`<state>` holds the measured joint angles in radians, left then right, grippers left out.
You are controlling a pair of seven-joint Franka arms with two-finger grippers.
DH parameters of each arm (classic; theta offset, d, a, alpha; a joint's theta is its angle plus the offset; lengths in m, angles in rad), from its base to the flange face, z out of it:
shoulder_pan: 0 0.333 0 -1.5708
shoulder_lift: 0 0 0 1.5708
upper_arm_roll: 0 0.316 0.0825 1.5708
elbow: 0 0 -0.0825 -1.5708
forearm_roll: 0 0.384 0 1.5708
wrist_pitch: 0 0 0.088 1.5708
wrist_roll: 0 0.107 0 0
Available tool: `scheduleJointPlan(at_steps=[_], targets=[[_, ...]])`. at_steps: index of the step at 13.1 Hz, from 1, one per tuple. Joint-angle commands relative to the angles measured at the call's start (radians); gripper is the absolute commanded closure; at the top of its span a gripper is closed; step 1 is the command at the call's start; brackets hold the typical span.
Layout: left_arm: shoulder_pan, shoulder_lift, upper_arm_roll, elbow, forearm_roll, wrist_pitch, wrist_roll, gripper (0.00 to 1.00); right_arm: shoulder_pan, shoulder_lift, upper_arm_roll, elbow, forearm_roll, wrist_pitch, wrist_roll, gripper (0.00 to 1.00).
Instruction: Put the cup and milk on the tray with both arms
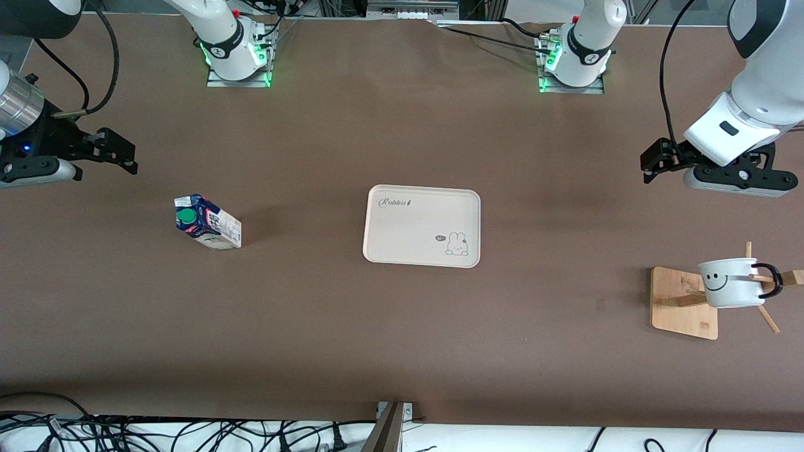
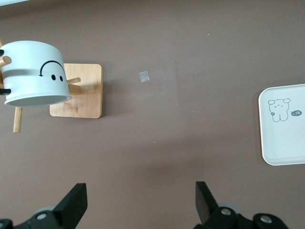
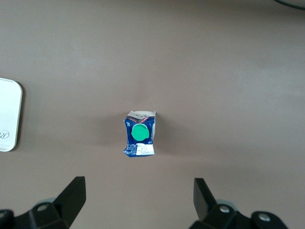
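The tray (image 1: pixel 422 226) lies flat in the middle of the brown table (image 1: pixel 402 351), with nothing on it. Its script word is in the corner toward the robots' bases and the right arm's end, and the small rabbit drawing is in the corner nearer to the front camera, toward the left arm's end.

The milk carton (image 1: pixel 208 222) stands upright on the table toward the right arm's end, well apart from the tray. Its green cap (image 3: pixel 140 132) points up.

The cup (image 1: pixel 732 282) hangs on a wooden rack (image 1: pixel 684 303) near the left arm's end of the table, a little nearer to the front camera than the tray. A peg of the rack goes through the black handle (image 1: pixel 771 280). The smiley face looks toward the front camera, and the cup is on its side with its mouth toward the robots' bases.

The right gripper (image 1: pixel 115 151) hovers over the bare table at the right arm's end, with the carton in its wrist view. Its 2 fingers (image 3: pixel 71 199) stand wide apart and hold nothing.

The left gripper (image 1: pixel 657 159) hovers over the table at the left arm's end, with the rack and cup in its wrist view. Its 2 fingers (image 2: pixel 74 206) are also wide apart and empty.
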<state>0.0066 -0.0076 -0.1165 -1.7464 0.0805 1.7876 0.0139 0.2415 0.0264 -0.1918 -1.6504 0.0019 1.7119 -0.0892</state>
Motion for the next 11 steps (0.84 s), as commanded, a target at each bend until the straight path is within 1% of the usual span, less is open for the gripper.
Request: scheduleJointPlan(at_steps=[1, 9, 11], targets=[[-0.008, 0.011, 0.001, 0.03, 0.004, -0.022, -0.008, 0.0, 0.002, -0.017, 0.003, -0.012, 0.013, 0.003, 0.006, 0.0], [-0.007, 0.011, 0.001, 0.03, 0.004, -0.022, -0.005, 0.0, 0.001, 0.003, 0.003, 0.006, 0.015, 0.017, 0.0, 0.0], [-0.007, 0.011, 0.001, 0.03, 0.004, -0.024, -0.005, 0.0, 0.004, 0.039, 0.003, 0.014, 0.001, 0.034, -0.007, 0.0]])
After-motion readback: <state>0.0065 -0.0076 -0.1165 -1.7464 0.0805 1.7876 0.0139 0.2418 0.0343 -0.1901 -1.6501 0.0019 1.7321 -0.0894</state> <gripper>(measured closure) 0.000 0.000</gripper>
